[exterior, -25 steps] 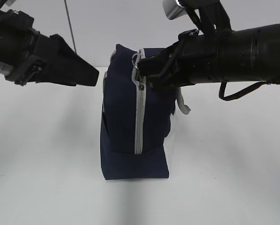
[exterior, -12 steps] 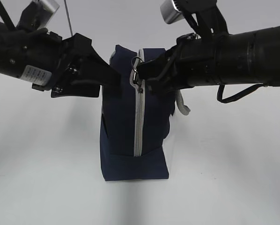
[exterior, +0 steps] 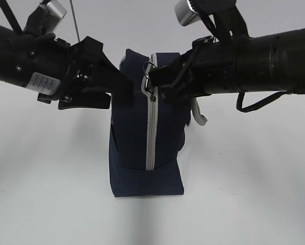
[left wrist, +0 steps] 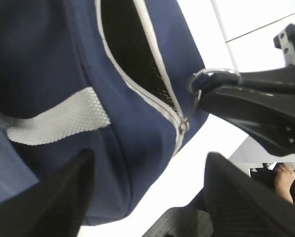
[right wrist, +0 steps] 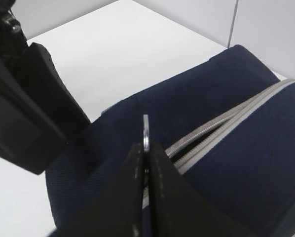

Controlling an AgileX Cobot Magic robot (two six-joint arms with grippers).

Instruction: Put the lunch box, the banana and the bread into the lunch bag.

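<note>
Left tool (exterior: 123, 84): spread wide, tips against the upper left flank of the lunch bag (exterior: 134, 153), its fabric between them. Lunch bag: upright on the white counter (exterior: 254, 194) between both arms, grey zipper (exterior: 151, 132) running vertically down the near face, part-open across the top. Right tool (exterior: 156, 81): pressed together on the metal ring pull (left wrist: 214, 75) at the zipper's upper end. Nearer arm for the pull: right; travel likely down along the zipper line, left tool bracing the opposite side. Lunch box, banana, bread: not in view.
</note>
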